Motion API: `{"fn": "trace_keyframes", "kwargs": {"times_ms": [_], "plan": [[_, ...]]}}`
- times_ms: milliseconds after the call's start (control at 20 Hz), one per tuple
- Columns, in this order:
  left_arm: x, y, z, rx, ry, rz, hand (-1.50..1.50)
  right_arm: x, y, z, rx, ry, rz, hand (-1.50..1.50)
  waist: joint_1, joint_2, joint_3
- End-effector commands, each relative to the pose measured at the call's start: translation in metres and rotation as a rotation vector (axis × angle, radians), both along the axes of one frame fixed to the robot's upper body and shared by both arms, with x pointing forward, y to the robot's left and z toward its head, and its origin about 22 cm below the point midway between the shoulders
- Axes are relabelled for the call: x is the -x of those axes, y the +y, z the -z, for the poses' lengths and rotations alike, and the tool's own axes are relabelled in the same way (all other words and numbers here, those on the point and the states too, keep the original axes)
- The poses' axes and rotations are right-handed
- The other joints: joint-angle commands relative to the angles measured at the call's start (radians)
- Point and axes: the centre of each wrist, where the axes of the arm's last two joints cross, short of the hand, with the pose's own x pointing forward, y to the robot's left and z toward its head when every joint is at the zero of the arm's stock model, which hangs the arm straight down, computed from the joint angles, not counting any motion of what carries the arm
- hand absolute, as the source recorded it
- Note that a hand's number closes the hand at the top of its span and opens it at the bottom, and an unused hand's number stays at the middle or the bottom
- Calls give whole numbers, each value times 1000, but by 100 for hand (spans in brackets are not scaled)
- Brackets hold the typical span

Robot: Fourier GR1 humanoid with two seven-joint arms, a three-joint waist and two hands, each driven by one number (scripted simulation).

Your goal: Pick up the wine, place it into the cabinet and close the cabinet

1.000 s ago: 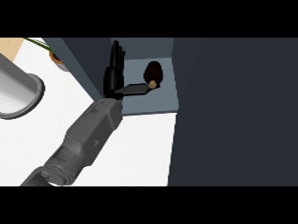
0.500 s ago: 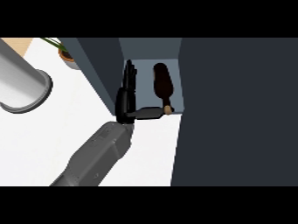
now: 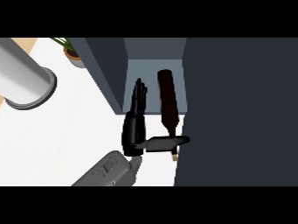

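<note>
The wine bottle (image 3: 168, 101) lies in the open cabinet (image 3: 152, 65). The left hand (image 3: 136, 127) is beside it, fingers straight, thumb across the neck, holding nothing.

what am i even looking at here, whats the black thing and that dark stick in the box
You are looking steeply down from a humanoid robot's head at a white kitchen counter. The grey forearm coming up from the bottom ends in a black robot hand, its fingers straight and its thumb stretched toward the bottle's neck. The dark stick is a wine bottle, lying partly inside an open blue-grey cabinet. The big dark panel on the right seems to be part of the cabinet, possibly its door. At the left stands a large grey cylinder, and a small potted plant sits near the top. Nothing is held right now.
</note>
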Motion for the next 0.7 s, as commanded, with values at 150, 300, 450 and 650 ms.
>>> {"fn": "trace_keyframes", "kwargs": {"times_ms": [150,300,450,650], "plan": [[48,11,-8,40,-17,-58,-150,25,-3,-5,-21,-35,2,-150,0,2,0],[66,18,-12,17,12,-54,-150,32,-7,-15,-7,-28,-16,-150,-1,2,0],[93,18,-35,67,-8,-80,-150,36,-10,-6,-20,-26,-15,-150,0,-1,1],[94,50,-36,90,-36,-26,-150,11,-9,4,-8,1,-48,-150,0,3,0]]}}
